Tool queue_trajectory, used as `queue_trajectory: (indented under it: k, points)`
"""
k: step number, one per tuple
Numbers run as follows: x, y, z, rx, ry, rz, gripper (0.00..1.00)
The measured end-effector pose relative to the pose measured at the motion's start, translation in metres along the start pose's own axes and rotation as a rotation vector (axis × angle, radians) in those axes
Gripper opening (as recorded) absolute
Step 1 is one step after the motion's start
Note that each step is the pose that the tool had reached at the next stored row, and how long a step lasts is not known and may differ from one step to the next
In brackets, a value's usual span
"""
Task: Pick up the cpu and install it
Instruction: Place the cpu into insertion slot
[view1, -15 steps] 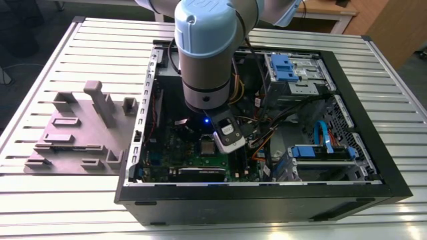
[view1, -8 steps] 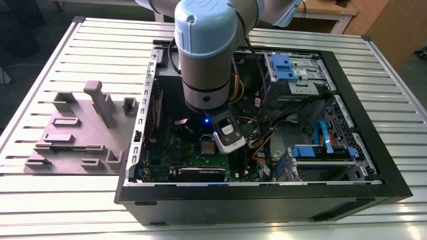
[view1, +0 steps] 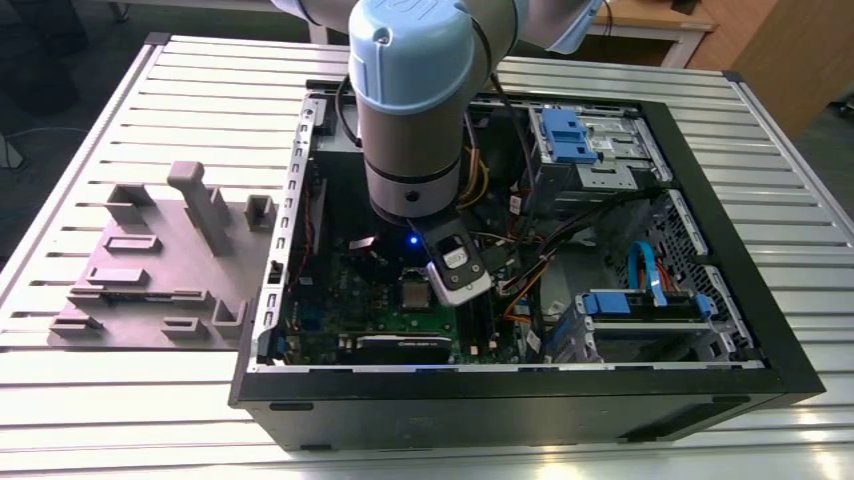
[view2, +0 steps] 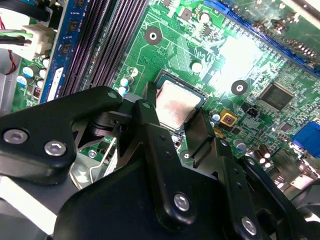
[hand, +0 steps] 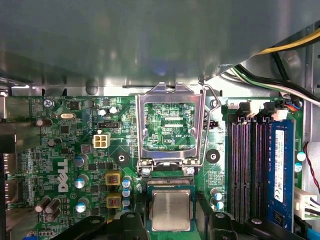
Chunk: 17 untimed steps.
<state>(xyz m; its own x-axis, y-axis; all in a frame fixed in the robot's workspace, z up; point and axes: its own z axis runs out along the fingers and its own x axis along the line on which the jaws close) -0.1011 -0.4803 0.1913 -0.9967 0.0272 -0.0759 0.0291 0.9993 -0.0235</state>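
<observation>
Gripper (hand: 171, 224): fingers (hand: 127, 222) parted, clamping nothing, one on each side of the cpu (hand: 171, 210).
Cpu: square, flat on the motherboard (hand: 65, 150), directly between the fingertips, a narrow gap on each side.
Metal load frame (hand: 170, 125): hinged open, just beyond.

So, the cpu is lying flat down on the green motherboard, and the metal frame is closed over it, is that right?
Not quite: the metal frame is swung open, beside the cpu, not over it. The first wrist view shows the cpu's silvery top uncovered, lying flat down on the green motherboard.
</observation>
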Motion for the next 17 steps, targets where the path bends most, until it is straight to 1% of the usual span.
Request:
queue_trajectory:
  k: [14,15,17]
  points:
    - [0.0000,-0.0002,0.0000,-0.0007,0.0000,0.000,0.48]
    - [0.0000,-0.0002,0.0000,-0.0008,0.0000,0.000,0.54]
    - [0.0000,-0.0002,0.0000,-0.0007,0.0000,0.000,0.54]
